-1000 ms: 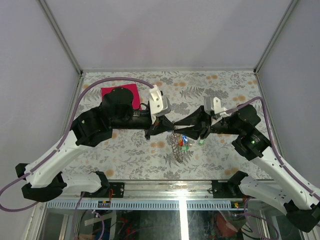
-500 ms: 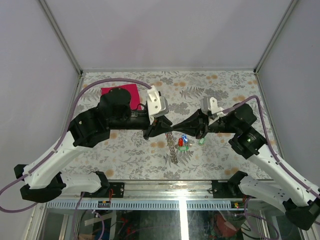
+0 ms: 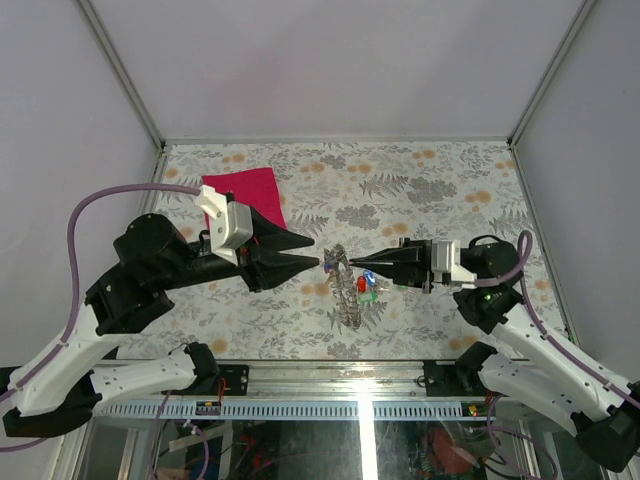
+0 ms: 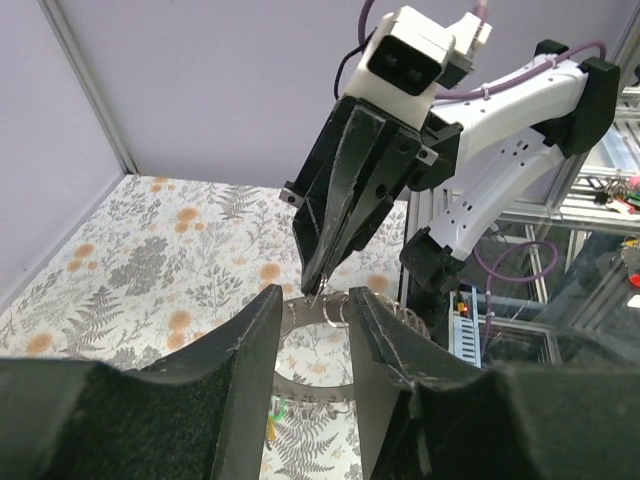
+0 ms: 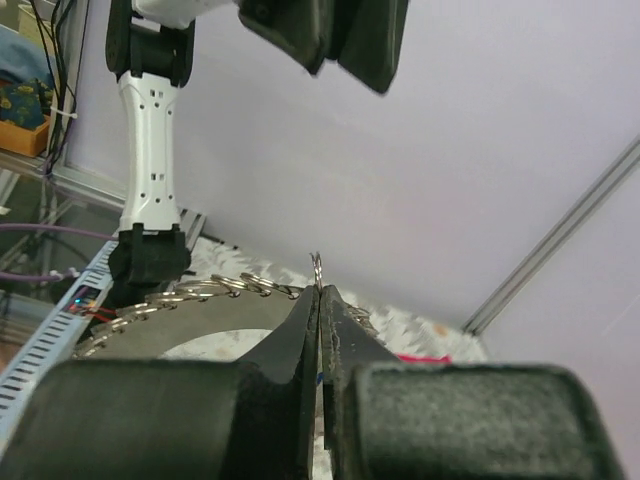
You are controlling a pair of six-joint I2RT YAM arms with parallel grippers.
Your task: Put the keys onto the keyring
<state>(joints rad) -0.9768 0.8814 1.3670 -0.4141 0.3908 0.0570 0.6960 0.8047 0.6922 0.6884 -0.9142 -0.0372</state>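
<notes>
The grey keyring point(image 3: 345, 292) stands tilted at mid table between the two grippers. It also shows in the left wrist view point(image 4: 320, 393) and the right wrist view point(image 5: 225, 322), with small split rings along its edge. Red, green and blue keys point(image 3: 364, 285) lie on the table below it. My right gripper point(image 3: 353, 266) is shut on one small split ring point(image 5: 317, 268) at the ring's upper edge. My left gripper point(image 3: 320, 255) is open. Its fingers point(image 4: 262, 340) stop just short of the ring.
A magenta cloth square point(image 3: 250, 190) lies at the back left on the floral tabletop point(image 3: 440, 190). Grey walls close in the table on three sides. A metal rail point(image 3: 330, 372) runs along the near edge.
The left arm has swung back to the left and turned its wrist; its gripper has drawn off the meeting point. The right arm has kept its gripper nearly in place and shut it. The keyring hangs more upright.
</notes>
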